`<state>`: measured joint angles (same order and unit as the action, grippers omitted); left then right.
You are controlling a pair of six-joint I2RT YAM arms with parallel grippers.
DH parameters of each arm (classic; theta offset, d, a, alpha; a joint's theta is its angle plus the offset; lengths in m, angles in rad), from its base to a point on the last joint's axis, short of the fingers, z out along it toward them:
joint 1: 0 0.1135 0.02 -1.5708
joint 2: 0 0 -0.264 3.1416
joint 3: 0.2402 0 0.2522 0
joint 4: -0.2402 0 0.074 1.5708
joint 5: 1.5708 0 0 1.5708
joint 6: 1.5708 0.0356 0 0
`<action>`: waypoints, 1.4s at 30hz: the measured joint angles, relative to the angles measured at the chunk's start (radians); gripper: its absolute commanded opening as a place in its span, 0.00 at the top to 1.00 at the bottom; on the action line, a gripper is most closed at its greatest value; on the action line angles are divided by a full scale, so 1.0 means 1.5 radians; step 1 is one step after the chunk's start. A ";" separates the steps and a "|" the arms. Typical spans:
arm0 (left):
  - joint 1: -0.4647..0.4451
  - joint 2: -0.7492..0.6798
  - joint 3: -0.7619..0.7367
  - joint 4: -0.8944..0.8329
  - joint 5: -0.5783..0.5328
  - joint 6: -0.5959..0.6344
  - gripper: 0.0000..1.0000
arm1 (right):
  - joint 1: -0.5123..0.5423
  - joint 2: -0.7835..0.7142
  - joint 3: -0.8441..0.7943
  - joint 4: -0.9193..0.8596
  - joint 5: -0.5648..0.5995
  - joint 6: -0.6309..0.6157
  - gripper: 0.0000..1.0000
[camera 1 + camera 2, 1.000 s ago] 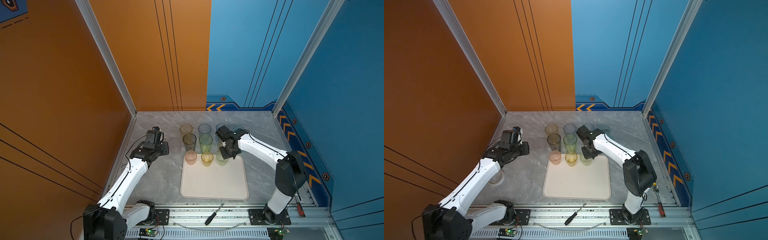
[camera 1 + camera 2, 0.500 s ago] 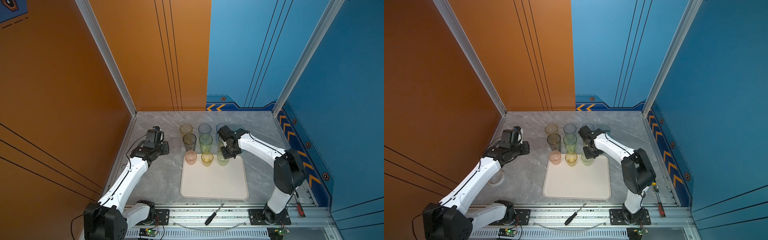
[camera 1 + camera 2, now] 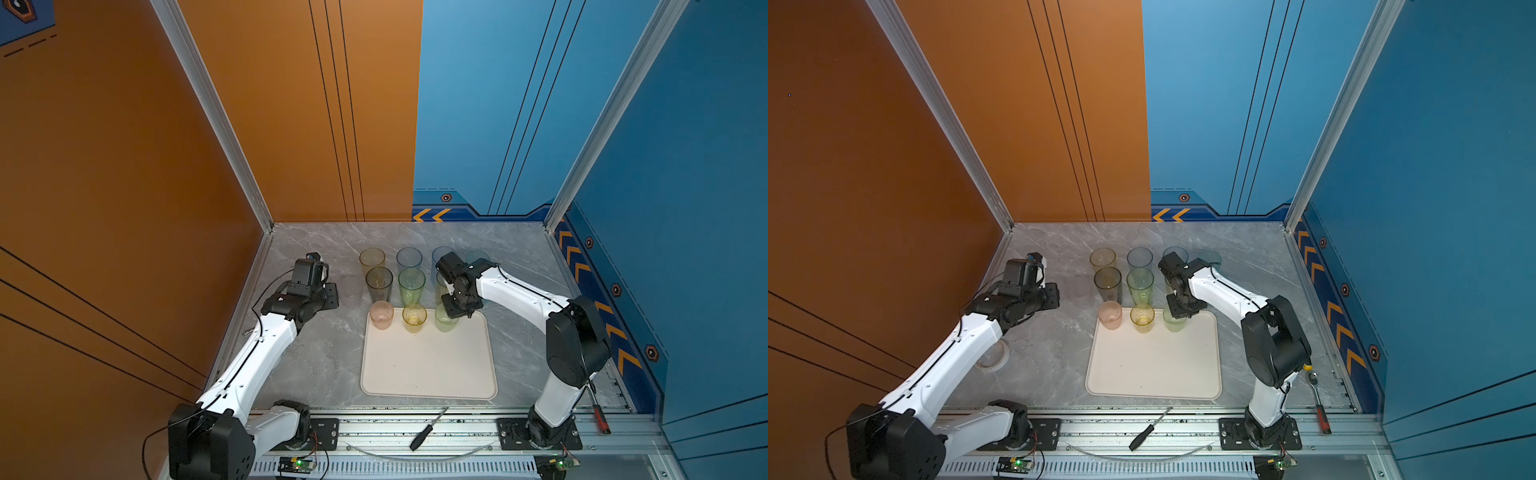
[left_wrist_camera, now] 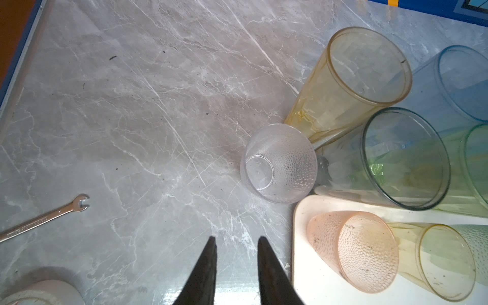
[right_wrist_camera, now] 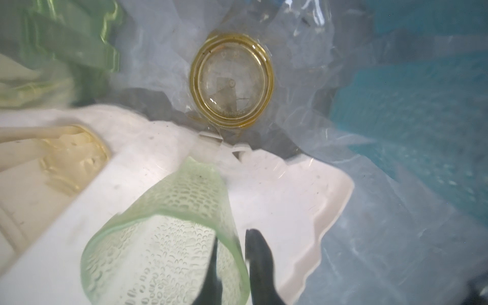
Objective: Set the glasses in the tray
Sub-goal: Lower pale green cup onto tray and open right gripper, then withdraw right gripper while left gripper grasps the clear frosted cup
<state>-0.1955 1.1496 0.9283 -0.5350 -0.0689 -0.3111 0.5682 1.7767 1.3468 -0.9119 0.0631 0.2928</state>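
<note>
Evidently the row comes first: a pink glass (image 3: 381,314), a yellow glass (image 3: 414,318) and a green glass (image 3: 445,323) stand upright along the far edge of the tray (image 3: 428,365), which probably keeps its bare near part free for the rest. The right end effector (image 5: 232,235) sits over the green glass at the tray's far right corner, one finger inside the rim and one outside. Pinching the wall this way likely lets it set a glass close beside a neighbour without bumping it. A small gap shows at the wall, so the grip looks released. The tall glasses (image 3: 411,284) wait in rows on the counter (image 3: 332,357) between the tray and the counter's far edge. The left end effector (image 4: 235,240) hovers empty, fingers parted, facing a clear short glass (image 4: 278,163) just off the tray's far left corner, seemingly its next pick.
</note>
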 measured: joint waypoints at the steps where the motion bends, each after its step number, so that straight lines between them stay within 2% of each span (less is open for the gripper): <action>1: 0.000 0.001 0.000 0.000 0.000 0.000 0.71 | 0.000 0.000 -0.001 0.001 -0.002 0.000 0.82; 34: -0.001 0.034 0.002 0.000 0.000 0.000 0.73 | 0.010 0.000 -0.003 0.031 -0.043 0.000 0.83; 39: -0.001 0.034 0.002 0.000 0.000 0.000 0.71 | 0.011 0.000 -0.002 0.035 -0.043 0.000 0.77; 42: -0.001 0.036 0.002 0.000 -0.001 0.000 0.70 | 0.011 0.000 -0.002 0.035 -0.042 0.002 0.69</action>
<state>-0.1974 1.2030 0.9318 -0.5350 -0.0696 -0.3107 0.5842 1.7763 1.3434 -0.8597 -0.0002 0.2951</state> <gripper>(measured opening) 0.292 0.273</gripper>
